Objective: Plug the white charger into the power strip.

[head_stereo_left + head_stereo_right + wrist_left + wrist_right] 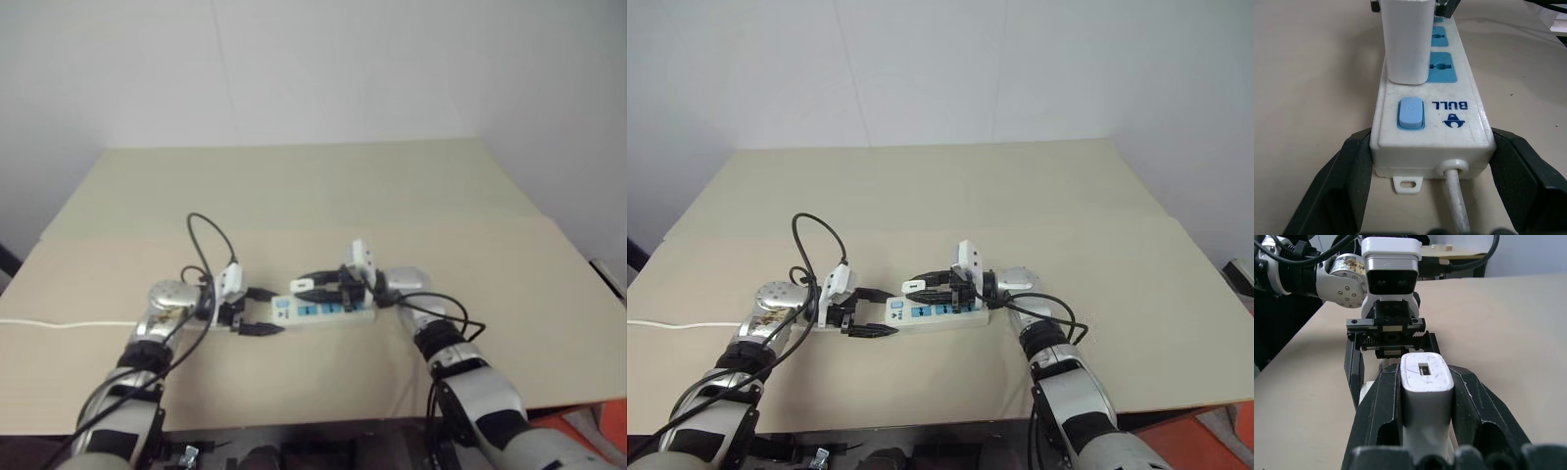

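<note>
Your right gripper (1426,431) squeezed the white charger (1425,382) above the power strip (1432,103); your left gripper (1432,161) clamped its switch end. Next, open your right gripper.

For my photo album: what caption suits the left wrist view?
Left gripper clamps the power strip while the white charger meets its socket.

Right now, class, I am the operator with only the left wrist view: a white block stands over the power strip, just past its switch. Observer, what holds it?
Observer: The right gripper; its two black fingers clamp the white charger from both sides.
Operator: And where does the strip's cord go?
Observer: From the power strip the cord runs across the table toward the robot's left.
</note>
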Controlling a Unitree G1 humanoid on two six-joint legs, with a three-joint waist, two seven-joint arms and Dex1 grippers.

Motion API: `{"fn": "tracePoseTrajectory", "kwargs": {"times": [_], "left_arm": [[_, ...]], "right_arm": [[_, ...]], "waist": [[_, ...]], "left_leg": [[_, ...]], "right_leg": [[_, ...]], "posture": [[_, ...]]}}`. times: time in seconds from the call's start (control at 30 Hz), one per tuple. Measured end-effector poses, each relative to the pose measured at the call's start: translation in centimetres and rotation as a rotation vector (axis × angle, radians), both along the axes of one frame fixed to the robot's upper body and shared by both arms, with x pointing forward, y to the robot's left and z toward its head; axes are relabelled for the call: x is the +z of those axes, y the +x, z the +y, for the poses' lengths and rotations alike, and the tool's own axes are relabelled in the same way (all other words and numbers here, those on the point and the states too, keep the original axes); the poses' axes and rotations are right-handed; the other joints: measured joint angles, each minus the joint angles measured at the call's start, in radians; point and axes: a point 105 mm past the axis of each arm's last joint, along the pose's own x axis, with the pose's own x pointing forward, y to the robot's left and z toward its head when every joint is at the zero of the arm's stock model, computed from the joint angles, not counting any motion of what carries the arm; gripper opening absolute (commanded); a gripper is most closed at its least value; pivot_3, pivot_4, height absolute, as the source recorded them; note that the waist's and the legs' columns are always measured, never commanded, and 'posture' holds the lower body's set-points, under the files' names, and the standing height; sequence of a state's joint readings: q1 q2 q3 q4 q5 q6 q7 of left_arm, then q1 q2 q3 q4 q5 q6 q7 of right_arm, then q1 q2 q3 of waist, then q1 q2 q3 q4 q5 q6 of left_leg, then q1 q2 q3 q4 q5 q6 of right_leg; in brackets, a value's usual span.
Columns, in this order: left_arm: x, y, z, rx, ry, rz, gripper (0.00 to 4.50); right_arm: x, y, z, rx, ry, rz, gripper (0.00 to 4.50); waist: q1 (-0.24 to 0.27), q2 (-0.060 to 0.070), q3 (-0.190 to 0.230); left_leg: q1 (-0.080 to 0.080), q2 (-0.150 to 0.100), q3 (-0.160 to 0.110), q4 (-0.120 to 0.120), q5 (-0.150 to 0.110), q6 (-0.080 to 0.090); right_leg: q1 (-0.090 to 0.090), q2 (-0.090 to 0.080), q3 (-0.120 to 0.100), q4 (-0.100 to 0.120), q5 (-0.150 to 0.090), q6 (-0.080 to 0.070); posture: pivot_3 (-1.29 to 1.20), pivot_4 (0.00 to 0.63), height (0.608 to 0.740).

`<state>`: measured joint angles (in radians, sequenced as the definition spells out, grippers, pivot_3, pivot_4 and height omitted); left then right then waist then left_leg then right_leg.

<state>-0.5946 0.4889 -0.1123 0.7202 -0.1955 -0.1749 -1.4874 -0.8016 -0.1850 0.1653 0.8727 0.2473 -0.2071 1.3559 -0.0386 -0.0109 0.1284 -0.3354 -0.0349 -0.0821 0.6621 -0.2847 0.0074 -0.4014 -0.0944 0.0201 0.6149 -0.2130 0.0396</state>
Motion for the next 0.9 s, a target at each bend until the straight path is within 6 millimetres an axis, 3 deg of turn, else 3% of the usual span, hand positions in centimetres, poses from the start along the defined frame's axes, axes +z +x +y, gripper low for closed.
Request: {"fn": "tracePoseTrajectory", "kwargs": {"times": [0.03, 0.37, 0.67, 0.9], "left_arm": [[0.0, 0.0, 0.0, 0.000, 0.000, 0.000, 3.25], [0.1, -0.2, -0.3, -0.023, -0.010, 0.002, 3.25], [0.1, -0.2, -0.4, -0.030, -0.010, -0.004, 3.25], [0.3, -0.2, -0.5, -0.039, -0.009, -0.017, 3.25]], "right_arm": [[0.0, 0.1, 0.0, -0.001, -0.001, 0.012, 1.11], [-0.6, -0.1, -1.1, -0.015, -0.011, 0.023, 4.49], [-0.5, -0.4, -2.0, -0.013, -0.027, -0.019, 4.49], [0.7, 0.1, -3.6, -0.042, -0.078, 0.075, 4.49]], "waist": [[0.000, 0.000, 0.000], [0.004, 0.000, 0.000], [0.004, 0.000, 0.000], [0.003, 0.001, 0.001]], "left_leg": [[0.000, 0.000, 0.000, 0.000, 0.000, 0.000], [-0.002, 0.000, 0.000, 0.000, 0.000, 0.000], [-0.003, 0.000, 0.000, 0.000, 0.000, 0.000], [-0.007, 0.000, 0.000, 0.000, 0.000, 0.000]], "right_leg": [[0.000, 0.000, 0.000, 0.000, 0.000, 0.000], [-0.001, -0.001, 0.000, 0.000, 0.000, 0.000], [-0.001, 0.000, 0.000, -0.001, 0.000, 0.000], [-0.005, 0.000, 0.000, 0.000, 0.000, 0.000]], "posture": [[0.00, 0.150, 0.740], [0.00, 0.150, 0.740], [0.00, 0.150, 0.740], [0.00, 0.150, 0.740]]}}
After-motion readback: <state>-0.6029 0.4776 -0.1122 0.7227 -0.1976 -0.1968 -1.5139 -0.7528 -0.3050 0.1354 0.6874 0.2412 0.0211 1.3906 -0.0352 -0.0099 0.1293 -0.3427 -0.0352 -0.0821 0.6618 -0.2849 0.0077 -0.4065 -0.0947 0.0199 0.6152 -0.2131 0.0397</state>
